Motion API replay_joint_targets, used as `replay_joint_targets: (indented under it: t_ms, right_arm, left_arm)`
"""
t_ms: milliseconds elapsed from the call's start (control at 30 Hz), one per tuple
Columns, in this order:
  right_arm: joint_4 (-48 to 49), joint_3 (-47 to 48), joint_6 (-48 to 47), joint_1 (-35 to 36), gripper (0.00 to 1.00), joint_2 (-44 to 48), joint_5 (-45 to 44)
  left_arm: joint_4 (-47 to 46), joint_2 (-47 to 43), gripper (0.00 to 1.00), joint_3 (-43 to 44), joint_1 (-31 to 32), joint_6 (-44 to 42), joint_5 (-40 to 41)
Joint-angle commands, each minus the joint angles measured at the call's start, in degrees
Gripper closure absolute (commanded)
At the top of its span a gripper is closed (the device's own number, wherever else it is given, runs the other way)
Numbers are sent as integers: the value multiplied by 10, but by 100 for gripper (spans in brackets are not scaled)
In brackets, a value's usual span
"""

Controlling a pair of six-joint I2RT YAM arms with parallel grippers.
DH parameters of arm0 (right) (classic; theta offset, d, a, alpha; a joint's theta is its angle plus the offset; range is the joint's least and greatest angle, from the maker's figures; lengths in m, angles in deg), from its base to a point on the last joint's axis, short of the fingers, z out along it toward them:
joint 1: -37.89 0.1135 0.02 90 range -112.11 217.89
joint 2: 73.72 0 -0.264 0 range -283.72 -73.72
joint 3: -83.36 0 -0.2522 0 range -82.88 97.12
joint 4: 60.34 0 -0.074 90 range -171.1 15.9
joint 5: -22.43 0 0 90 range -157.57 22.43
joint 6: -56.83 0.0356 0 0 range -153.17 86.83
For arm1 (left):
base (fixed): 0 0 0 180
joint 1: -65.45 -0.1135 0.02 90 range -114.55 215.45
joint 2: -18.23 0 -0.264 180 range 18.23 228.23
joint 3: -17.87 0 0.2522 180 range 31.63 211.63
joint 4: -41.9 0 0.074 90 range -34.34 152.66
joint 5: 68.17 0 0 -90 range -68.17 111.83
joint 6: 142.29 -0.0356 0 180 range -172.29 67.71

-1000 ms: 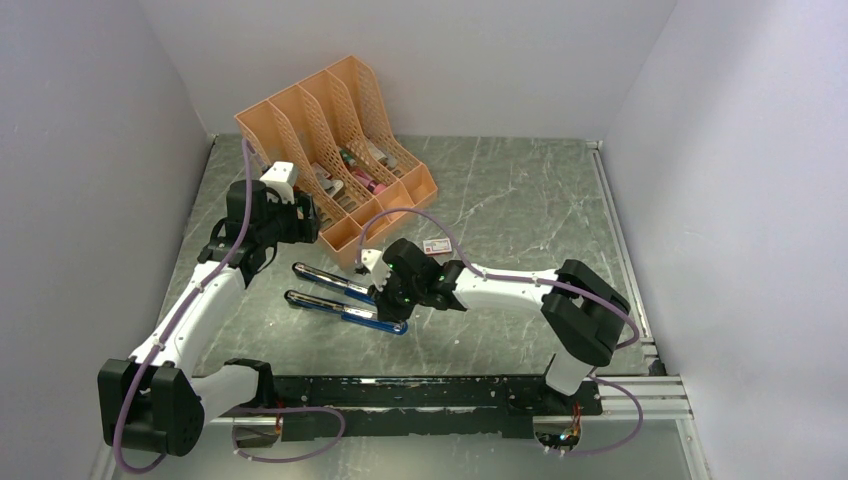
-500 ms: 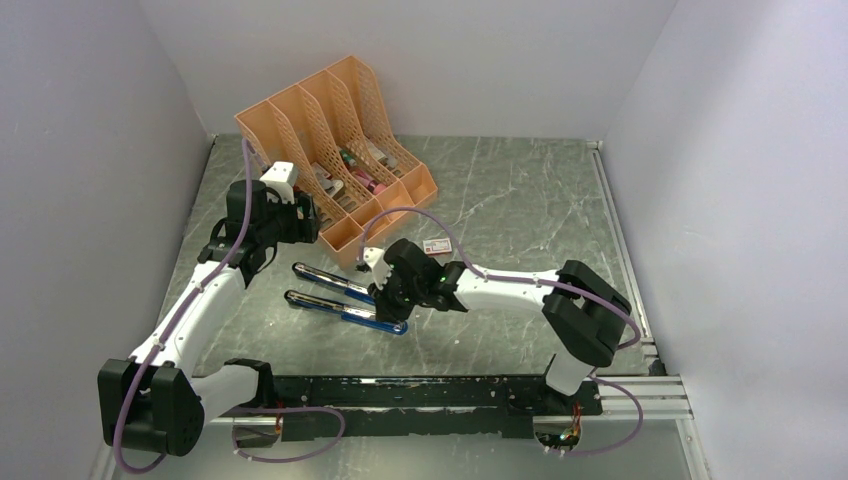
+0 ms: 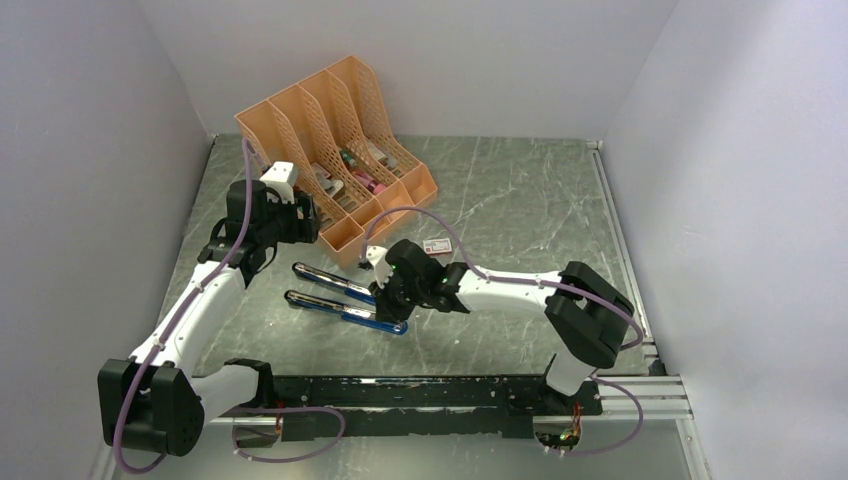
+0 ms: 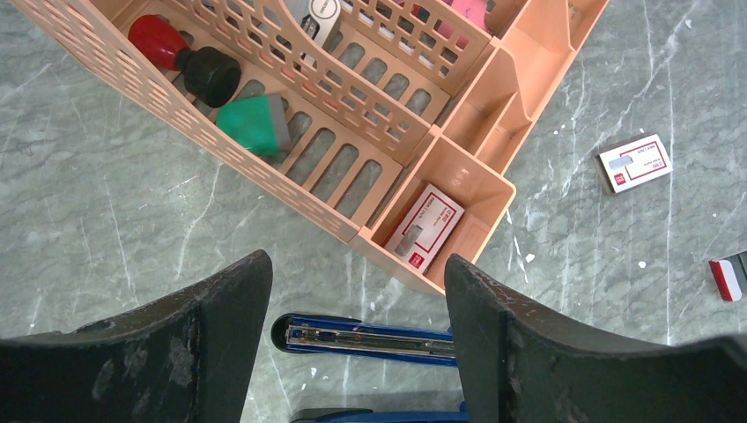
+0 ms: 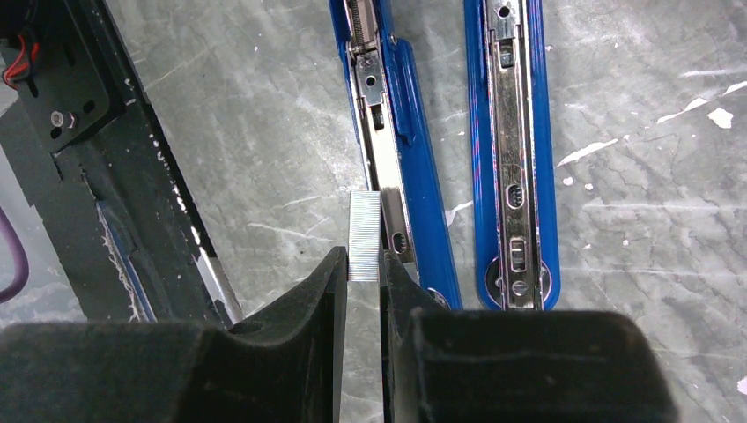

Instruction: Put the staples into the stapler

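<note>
Right gripper (image 5: 361, 280) — pinching staples (image 5: 364, 231), perhaps touching the opened blue stapler (image 5: 416, 181) | left gripper (image 4: 357, 269) — spread wide, near orange organizer (image 4: 388, 119)

Soft, even light from above; shadows on the worktop (image 3: 520, 190) are faint and glare is slight. Wrist views are sharp on the worktop; the black jaws at the bottom edge look soft.

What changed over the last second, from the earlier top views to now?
The right gripper, shut on the staples, edged slightly right over the opened stapler. Nothing was picked up or let go. The left gripper stayed open beside the organizer; the stapler and the small box did not move.
</note>
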Motion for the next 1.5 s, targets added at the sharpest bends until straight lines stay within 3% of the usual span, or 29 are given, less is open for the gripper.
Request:
replay_joint_targets:
  t_ms: [0, 1467]
  right_arm:
    - [20, -14, 10, 1, 100, 25, -11]
    - [-13, -3, 9, 5, 100, 8, -44]
  left_arm:
    - [-8, -10, 24, 0, -4, -2, -8]
    - [-7, -10, 24, -1, -4, -3, -8]
